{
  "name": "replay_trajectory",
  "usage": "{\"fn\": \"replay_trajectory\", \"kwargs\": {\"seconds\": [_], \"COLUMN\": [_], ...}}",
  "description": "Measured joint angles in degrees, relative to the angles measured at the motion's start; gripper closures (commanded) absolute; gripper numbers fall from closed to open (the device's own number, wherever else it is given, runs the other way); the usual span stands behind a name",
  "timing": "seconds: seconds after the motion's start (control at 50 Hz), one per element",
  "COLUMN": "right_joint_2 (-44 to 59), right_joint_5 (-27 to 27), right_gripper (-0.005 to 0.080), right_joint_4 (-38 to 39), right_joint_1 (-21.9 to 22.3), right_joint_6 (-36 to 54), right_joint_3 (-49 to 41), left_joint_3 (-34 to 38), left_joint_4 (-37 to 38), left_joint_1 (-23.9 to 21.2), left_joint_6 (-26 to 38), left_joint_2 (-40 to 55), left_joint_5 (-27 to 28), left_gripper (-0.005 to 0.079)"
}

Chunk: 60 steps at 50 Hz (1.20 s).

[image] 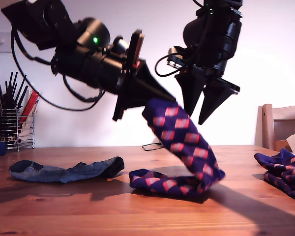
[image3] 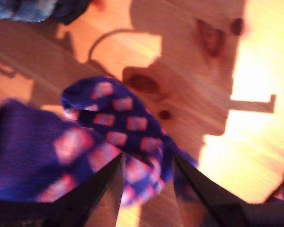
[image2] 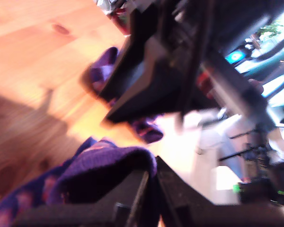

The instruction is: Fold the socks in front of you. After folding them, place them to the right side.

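A navy-purple sock with red-pink checks [image: 187, 142] hangs from my first gripper [image: 160, 101], and its lower part lies folded on the wooden table [image: 88, 211]. In the first wrist view my first gripper [image2: 151, 172] is shut on the sock's purple end [image2: 99, 170]. My second gripper [image: 196, 118] points down just beside the raised end, open and holding nothing. Seen from the second wrist view, its fingers [image3: 147, 158] spread above the checked sock [image3: 118, 123]. A plain grey-blue sock [image: 64, 172] lies flat toward the exterior view's left.
Another checked sock [image: 285, 169] lies bunched at the exterior view's right edge, with a wooden chair [image: 282, 123] behind it. A wire rack of utensils [image: 12, 118] stands at the far left of that view. A thin dark cable [image: 152, 146] lies behind the held sock.
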<state>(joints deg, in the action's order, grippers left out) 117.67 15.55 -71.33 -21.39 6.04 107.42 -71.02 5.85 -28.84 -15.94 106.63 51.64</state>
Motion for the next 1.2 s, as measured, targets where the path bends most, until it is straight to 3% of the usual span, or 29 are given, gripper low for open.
{"fn": "replay_trajectory", "kwargs": {"seconds": [0.14,0.32,0.42,0.52,0.84,1.2], "right_joint_2": [0.0,0.0,0.0,0.0,0.0,0.0], "right_joint_5": [-0.02,1.99,2.19,3.56,4.15,3.98], "right_gripper": [0.0468,0.0491,0.0582,0.0773,0.0765,0.0765], "right_joint_4": [-0.31,-3.58,-5.22,-5.25,-2.89,4.59], "right_joint_1": [0.48,-0.02,-0.81,-1.7,-5.33,-6.14], "right_joint_6": [0.02,1.18,1.51,1.55,1.57,1.53], "right_joint_3": [0.0,0.0,0.0,0.0,-0.72,-9.88], "left_joint_3": [0.02,0.02,0.02,0.02,0.07,0.07], "left_joint_4": [7.37,9.55,9.51,9.16,8.66,7.89], "left_joint_1": [1.11,1.9,1.79,1.46,1.49,1.46], "left_joint_6": [6.75,12.11,13.0,13.29,17.14,19.02], "left_joint_2": [0.0,0.0,0.0,0.46,6.4,6.34], "left_joint_5": [-8.5,-16.87,-18.14,-18.43,-21.84,-23.89], "left_gripper": [0.0763,0.0763,0.0763,0.0763,0.0763,0.0763]}}
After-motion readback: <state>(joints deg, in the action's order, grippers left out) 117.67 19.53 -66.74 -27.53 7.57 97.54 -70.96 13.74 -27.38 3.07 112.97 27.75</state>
